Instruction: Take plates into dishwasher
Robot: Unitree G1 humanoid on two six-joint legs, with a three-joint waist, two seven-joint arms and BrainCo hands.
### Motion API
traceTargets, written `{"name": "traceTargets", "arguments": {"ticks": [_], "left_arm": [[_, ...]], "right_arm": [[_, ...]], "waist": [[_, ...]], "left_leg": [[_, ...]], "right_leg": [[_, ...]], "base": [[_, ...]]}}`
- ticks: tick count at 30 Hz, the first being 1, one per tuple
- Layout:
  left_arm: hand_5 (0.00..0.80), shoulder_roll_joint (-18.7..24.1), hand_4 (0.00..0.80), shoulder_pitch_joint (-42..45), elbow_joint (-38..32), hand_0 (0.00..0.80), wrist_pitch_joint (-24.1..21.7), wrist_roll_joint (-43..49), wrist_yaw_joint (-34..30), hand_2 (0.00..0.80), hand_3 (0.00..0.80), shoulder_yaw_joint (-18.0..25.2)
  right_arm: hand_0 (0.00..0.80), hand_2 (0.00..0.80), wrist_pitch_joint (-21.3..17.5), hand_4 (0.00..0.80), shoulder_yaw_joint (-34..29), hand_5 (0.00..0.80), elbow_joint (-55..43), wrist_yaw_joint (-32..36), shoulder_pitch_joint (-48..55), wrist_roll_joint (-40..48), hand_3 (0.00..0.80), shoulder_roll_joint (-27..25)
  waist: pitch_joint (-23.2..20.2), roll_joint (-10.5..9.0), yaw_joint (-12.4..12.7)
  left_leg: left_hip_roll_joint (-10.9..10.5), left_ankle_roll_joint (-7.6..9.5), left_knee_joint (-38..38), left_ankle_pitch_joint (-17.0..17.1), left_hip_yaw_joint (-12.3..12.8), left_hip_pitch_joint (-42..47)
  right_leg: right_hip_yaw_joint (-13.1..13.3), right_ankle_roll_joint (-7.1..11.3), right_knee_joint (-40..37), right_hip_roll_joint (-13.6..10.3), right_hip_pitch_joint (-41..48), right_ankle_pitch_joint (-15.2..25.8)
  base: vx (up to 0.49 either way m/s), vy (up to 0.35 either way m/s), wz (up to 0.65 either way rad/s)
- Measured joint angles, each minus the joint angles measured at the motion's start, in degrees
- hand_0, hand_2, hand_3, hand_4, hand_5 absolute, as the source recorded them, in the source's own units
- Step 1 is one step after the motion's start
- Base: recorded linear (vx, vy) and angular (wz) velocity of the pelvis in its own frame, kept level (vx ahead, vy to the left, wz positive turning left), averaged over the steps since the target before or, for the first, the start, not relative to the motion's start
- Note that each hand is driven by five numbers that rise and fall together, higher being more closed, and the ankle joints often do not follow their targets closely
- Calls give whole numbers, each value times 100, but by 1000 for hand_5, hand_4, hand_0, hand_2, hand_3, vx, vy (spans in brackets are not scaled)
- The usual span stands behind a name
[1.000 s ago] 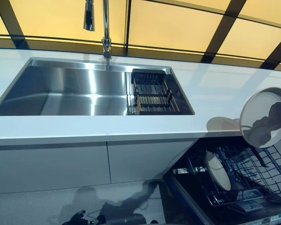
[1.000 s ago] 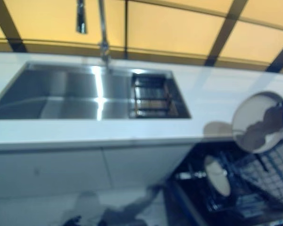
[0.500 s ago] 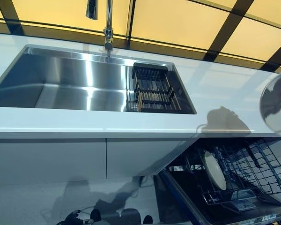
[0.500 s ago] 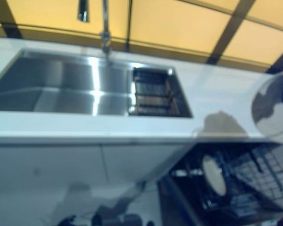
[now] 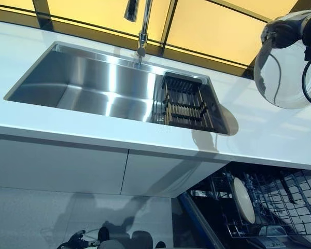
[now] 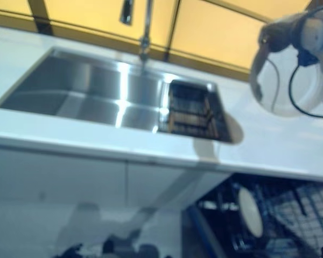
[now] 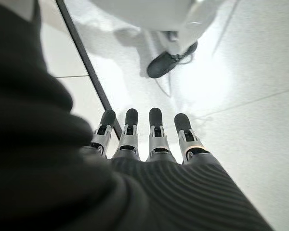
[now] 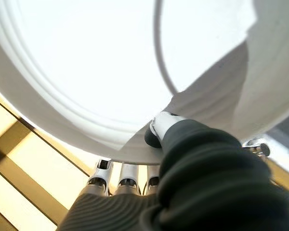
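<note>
My right hand point(image 5: 284, 32) is shut on a white plate point(image 5: 286, 75) and holds it on edge, high above the white counter at the far right. In the right wrist view the plate point(image 8: 111, 62) fills the picture, with my thumb point(image 8: 158, 131) on its face and my fingers point(image 8: 127, 181) behind its rim. Below the counter the dishwasher's lower rack point(image 5: 287, 205) is pulled out, and one white plate point(image 5: 243, 199) stands upright in it. My left hand point(image 7: 149, 144) hangs open over the floor, holding nothing.
A steel sink point(image 5: 93, 88) is set in the white counter point(image 5: 269, 142), with a dark drying rack point(image 5: 186, 102) at its right end and a tap point(image 5: 143, 26) behind it. White cabinet doors point(image 5: 57, 168) stand left of the dishwasher.
My right hand has lifted the plate from beside the counter's edge over the dishwasher to high above the counter. The camera has also shifted.
</note>
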Motion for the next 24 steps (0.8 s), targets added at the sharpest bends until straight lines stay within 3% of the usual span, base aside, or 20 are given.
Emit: {"name": "traceTargets", "arguments": {"ticks": [7, 15, 24], "left_arm": [[0, -2, 0, 23, -138, 0, 78, 1, 0, 0, 0, 8], [0, -33, 0, 138, -381, 0, 88, 0, -2, 0, 0, 50], [0, -41, 0, 261, -640, 0, 127, 0, -5, 0, 0, 55]], "right_arm": [[800, 800, -196, 800, -9, 800, 65, 254, 316, -163, 800, -3], [800, 800, -581, 800, -9, 800, 331, 482, 609, -574, 800, -20], [800, 800, -1032, 800, -34, 800, 413, 266, 948, -975, 800, -37]], "waist": [[98, 137, 18], [278, 543, 112], [362, 888, 226]], "left_leg": [[-3, 6, 2, 33, -48, -10], [-2, 2, 3, 104, -174, -38], [0, 3, 12, 168, -336, -162]], "right_leg": [[-47, -1, -4, 1, 23, 1], [-172, -16, -6, 13, 66, -7], [-328, -26, -5, 29, 44, -14]], "base": [[9, -49, 4], [-17, -66, 8], [-7, -94, 9]]}}
